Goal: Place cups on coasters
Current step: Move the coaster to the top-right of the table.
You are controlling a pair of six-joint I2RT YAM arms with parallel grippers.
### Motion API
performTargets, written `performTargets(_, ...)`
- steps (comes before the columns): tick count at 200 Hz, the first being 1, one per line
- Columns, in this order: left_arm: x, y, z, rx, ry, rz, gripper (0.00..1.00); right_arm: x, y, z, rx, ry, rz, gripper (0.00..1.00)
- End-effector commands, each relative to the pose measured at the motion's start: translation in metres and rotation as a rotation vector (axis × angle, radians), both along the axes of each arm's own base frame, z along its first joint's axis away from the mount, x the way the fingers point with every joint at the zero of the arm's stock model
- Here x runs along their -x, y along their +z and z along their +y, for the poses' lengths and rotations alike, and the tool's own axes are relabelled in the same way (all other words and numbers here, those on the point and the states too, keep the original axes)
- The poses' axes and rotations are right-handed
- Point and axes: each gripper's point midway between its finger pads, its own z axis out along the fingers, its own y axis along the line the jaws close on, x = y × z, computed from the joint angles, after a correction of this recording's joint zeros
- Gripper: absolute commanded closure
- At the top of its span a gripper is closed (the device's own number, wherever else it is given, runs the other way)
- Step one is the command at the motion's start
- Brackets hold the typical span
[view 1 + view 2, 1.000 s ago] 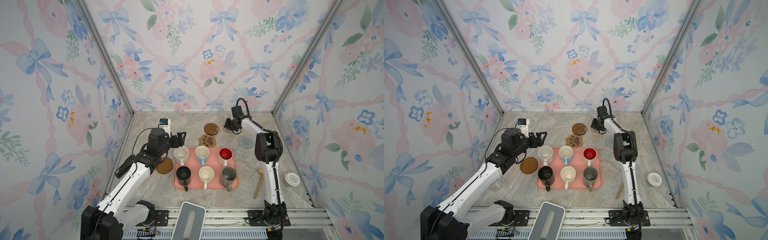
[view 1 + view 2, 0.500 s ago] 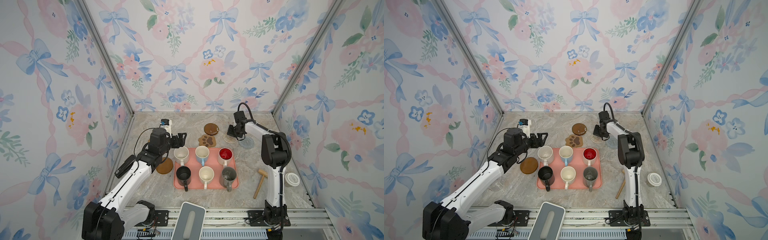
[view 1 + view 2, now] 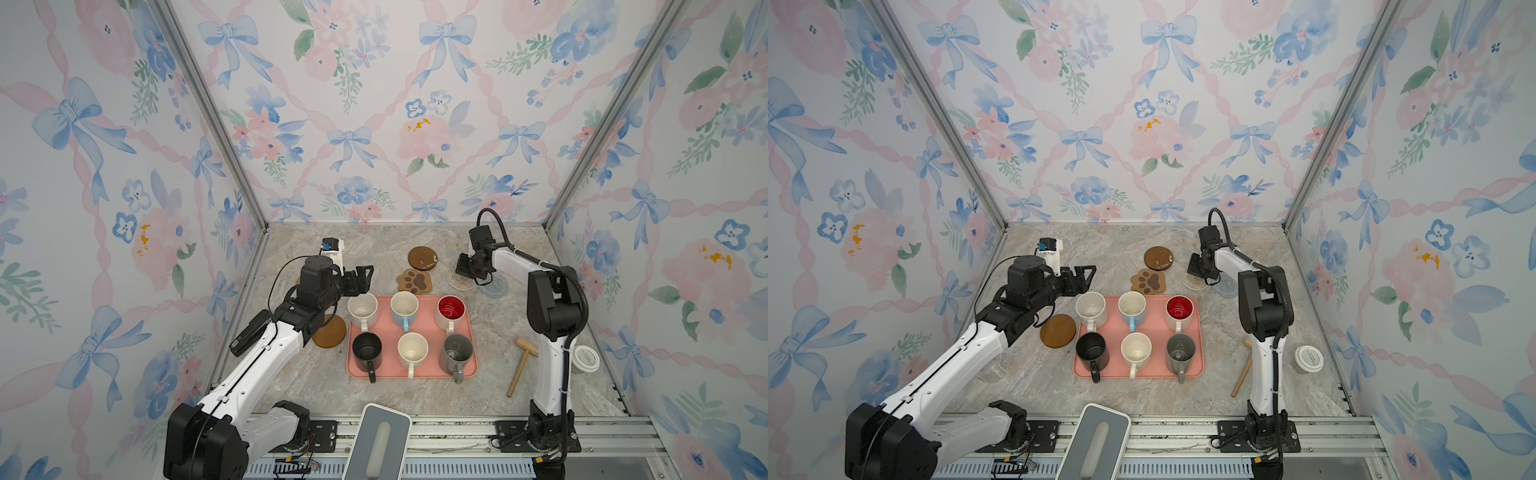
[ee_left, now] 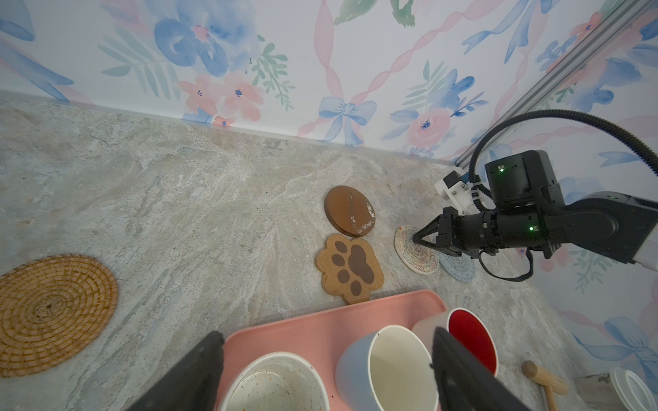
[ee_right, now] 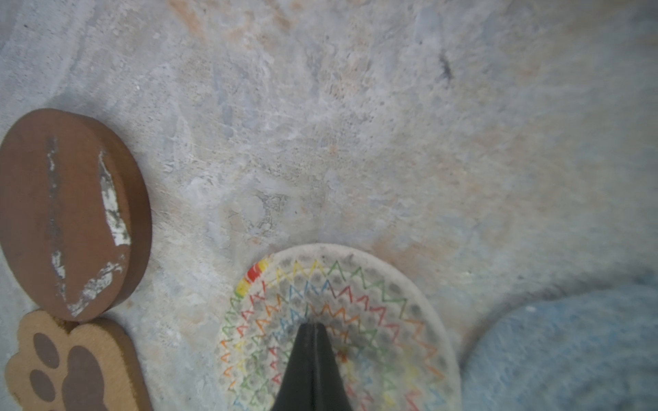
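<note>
The left gripper (image 3: 365, 275) has its 2 fingers wide apart and holds nothing. It hangs over the back left corner of the pink tray (image 3: 432, 370). In the left wrist view its fingers (image 4: 192, 373) stand on both sides of the nearest cups.

To the left, the rattan coaster (image 4: 53, 313) lies flat on the table (image 3: 374, 245); in both top views the arm hides most of it. A plain brown coaster (image 3: 330, 332) lies just beside the left edge of the tray.

In the tray, 6 cups stand upright in 2 rows of 3, with all handles toward the front.
- Back row: cream cup (image 3: 363, 309), blue cup (image 3: 404, 307), red-lined cup (image 3: 451, 309).
- Front row: black cup (image 3: 366, 347), second cream cup (image 3: 412, 349), grey cup (image 3: 457, 349).

Behind the tray, the paw coaster (image 3: 414, 281) touches the back edge of the tray. The scratched brown coaster (image 3: 422, 257) lies against the far side of the paw. To the right, the cream woven coaster (image 3: 459, 284) and the blue woven coaster (image 3: 494, 286) lie just beside each other.

The right gripper (image 5: 313, 325) has its fingers pressed together and holds nothing. Its tip is over the cream woven coaster; I cannot tell if it touches.

Further right lie a wooden mallet (image 3: 517, 374) and a white-lidded jar (image 3: 586, 359).
</note>
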Motion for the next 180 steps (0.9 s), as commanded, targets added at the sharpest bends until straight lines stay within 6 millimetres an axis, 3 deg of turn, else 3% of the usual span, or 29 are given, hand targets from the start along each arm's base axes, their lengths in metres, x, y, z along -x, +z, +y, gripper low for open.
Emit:
performTargets(1,0.003,0.005,-0.003,-0.006,-0.02,-0.014,0.13,0.034,-0.022,-0.001,0.034,0.023,0.133,1.0)
performTargets(40,0.004,0.007,-0.003,-0.003,-0.018,-0.017,0.13,0.026,-0.007,0.005,-0.005,0.024,0.075,1.0)
performTargets(72,0.004,0.009,-0.003,0.0,-0.019,-0.023,0.13,0.006,0.041,0.011,-0.049,0.019,-0.068,1.0)
performTargets(87,0.004,0.01,-0.003,0.0,-0.017,-0.026,0.13,-0.001,0.066,0.011,-0.064,0.02,-0.123,0.95)
performTargets(112,0.003,0.012,-0.004,-0.001,-0.019,-0.029,0.13,0.0,0.094,0.001,-0.057,0.012,-0.164,0.89)
performTargets(137,0.003,0.013,-0.004,-0.001,-0.021,-0.031,0.13,0.016,0.097,-0.022,-0.034,-0.018,-0.135,0.9)
performTargets(162,0.002,0.014,-0.005,-0.002,-0.026,-0.033,0.13,0.039,0.084,-0.057,0.02,-0.066,-0.08,1.0)
performTargets(180,0.001,0.012,-0.007,-0.001,-0.029,-0.027,0.13,0.056,0.07,-0.079,0.034,-0.104,-0.037,1.0)
